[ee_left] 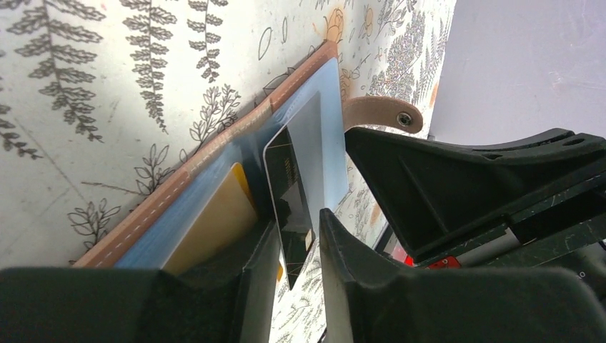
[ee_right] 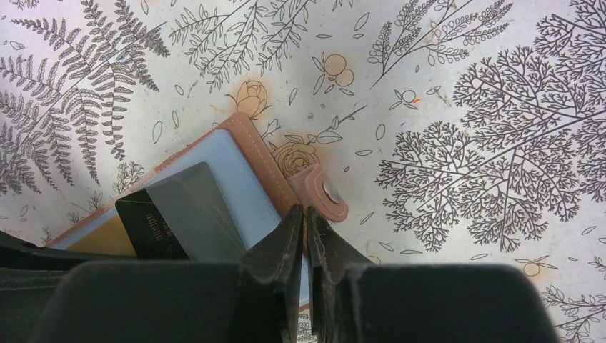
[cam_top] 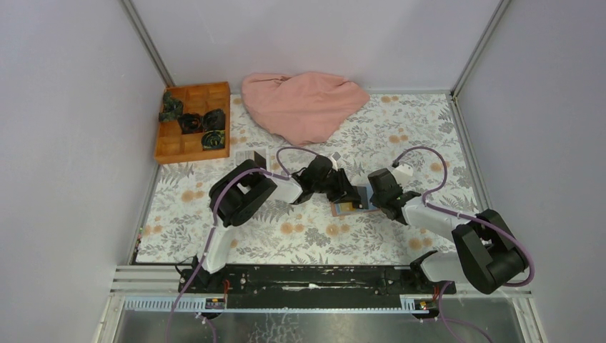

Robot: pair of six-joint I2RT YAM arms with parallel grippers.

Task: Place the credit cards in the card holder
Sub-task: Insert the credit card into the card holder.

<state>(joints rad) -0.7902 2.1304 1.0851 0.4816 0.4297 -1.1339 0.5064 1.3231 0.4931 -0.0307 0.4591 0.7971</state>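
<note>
My right claw (ee_right: pixel 306 220) is clenched on the edge of the open card holder (ee_right: pixel 243 153) on the table (ee_right: pixel 464 236). My left claw (ee_left: pixel 296 229) is released, astride a dark card (ee_left: pixel 289 193) lying in it beside a gold card (ee_left: pixel 214 221). Only the overhead view shows the orange box (cam_top: pixel 191 123) beyond.

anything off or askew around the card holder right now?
Dark card is only part-way into the card holder pocket; its free end sticks out between the left fingers. Right fingers pinch the holder's edge by the snap tab. Nothing spilled or damaged.
</note>
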